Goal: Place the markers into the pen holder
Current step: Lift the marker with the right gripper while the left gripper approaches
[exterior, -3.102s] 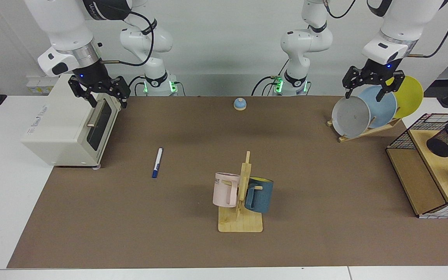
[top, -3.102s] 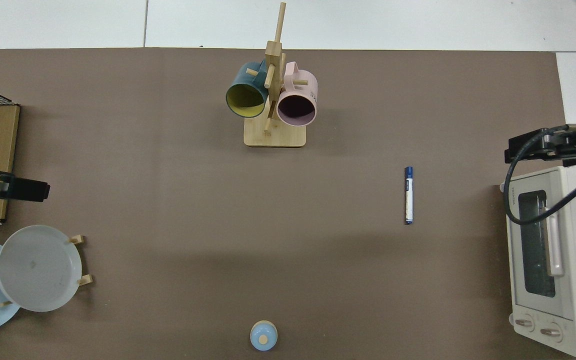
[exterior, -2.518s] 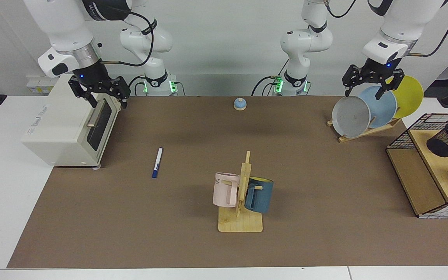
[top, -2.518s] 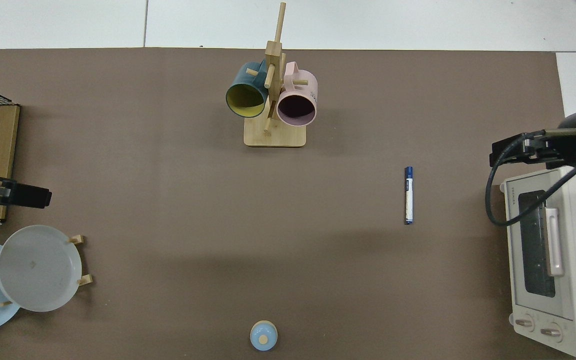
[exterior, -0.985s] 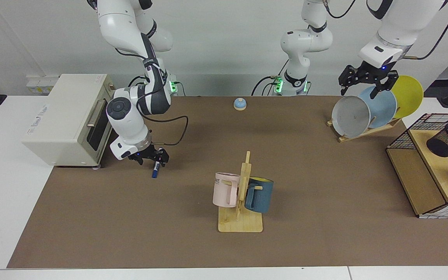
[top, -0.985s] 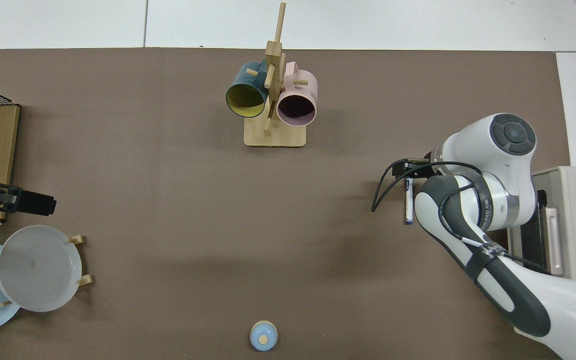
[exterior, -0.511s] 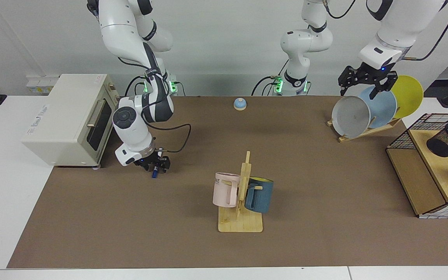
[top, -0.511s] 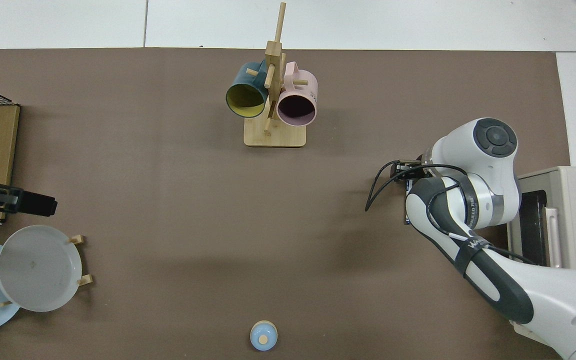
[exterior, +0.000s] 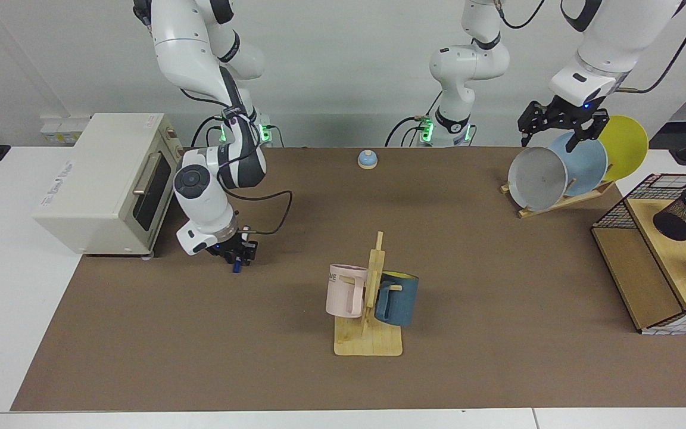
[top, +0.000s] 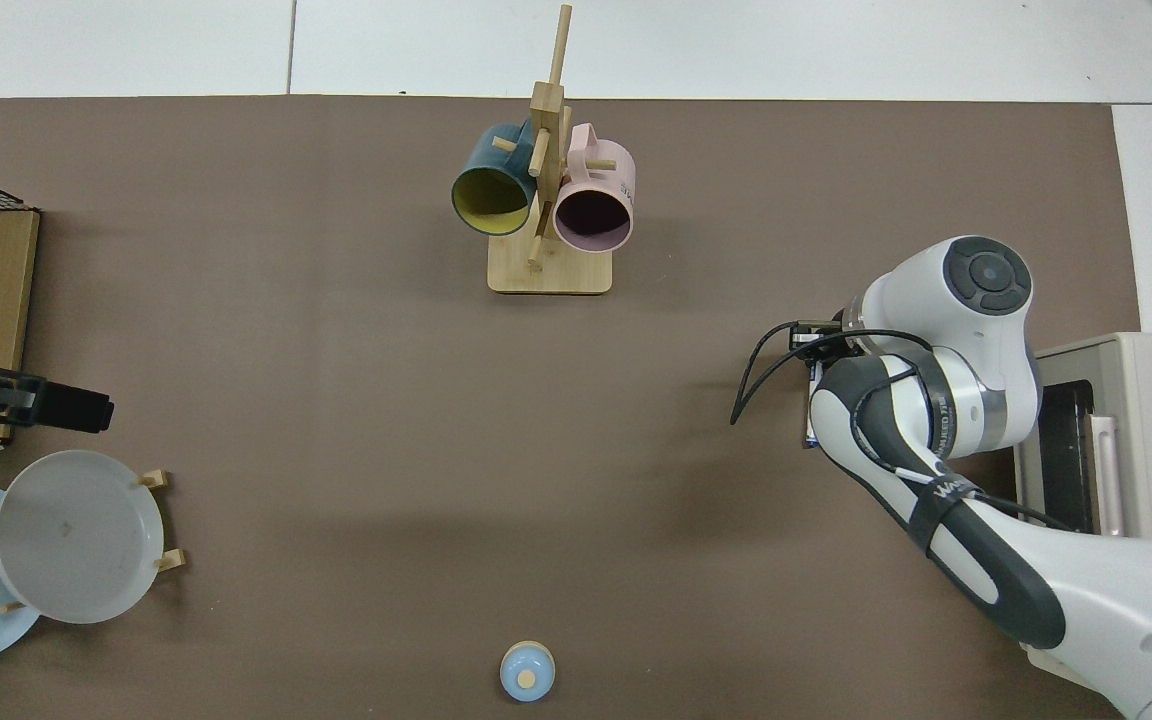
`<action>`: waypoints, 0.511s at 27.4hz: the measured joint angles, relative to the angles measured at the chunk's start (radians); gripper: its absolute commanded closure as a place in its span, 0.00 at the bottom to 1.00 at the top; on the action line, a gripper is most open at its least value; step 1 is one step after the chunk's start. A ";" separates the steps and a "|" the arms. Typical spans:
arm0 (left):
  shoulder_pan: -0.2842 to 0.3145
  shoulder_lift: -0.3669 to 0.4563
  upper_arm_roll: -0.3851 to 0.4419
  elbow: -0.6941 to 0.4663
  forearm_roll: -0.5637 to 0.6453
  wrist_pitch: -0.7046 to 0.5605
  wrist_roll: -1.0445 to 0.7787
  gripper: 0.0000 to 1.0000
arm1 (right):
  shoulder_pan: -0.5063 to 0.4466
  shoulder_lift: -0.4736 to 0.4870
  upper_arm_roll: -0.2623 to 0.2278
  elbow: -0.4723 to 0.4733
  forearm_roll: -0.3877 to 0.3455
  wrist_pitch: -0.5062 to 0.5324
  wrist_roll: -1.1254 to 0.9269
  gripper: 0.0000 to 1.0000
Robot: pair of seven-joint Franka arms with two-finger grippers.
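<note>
Toaster oven [exterior: 102, 182], mug rack [exterior: 369, 304] with two mugs, leaning plates [exterior: 569, 167], bell [exterior: 367, 159].

the facing view looks from across the table [exterior: 498, 250] toward both arm bases, set high and well back. the top view looks straight down, closer. both 2 views share the mug rack [exterior: 373, 298] [top: 548, 180].
</note>
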 measured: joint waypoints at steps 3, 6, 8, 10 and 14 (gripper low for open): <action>0.000 0.000 0.000 0.000 0.000 0.001 0.000 0.00 | 0.001 0.000 0.000 0.001 -0.008 0.000 0.001 1.00; 0.000 0.000 0.000 0.000 0.000 0.003 0.001 0.00 | 0.005 0.000 0.000 0.005 -0.010 0.000 0.015 1.00; 0.000 0.000 -0.003 0.000 -0.001 0.006 0.002 0.00 | 0.012 0.000 0.001 0.018 -0.010 -0.012 0.037 1.00; -0.001 0.000 -0.007 0.000 -0.002 0.013 0.006 0.00 | 0.027 -0.002 0.001 0.050 -0.010 -0.055 0.065 1.00; -0.003 0.000 -0.015 0.000 -0.003 0.021 0.080 0.00 | 0.061 -0.012 0.007 0.150 0.007 -0.181 0.141 1.00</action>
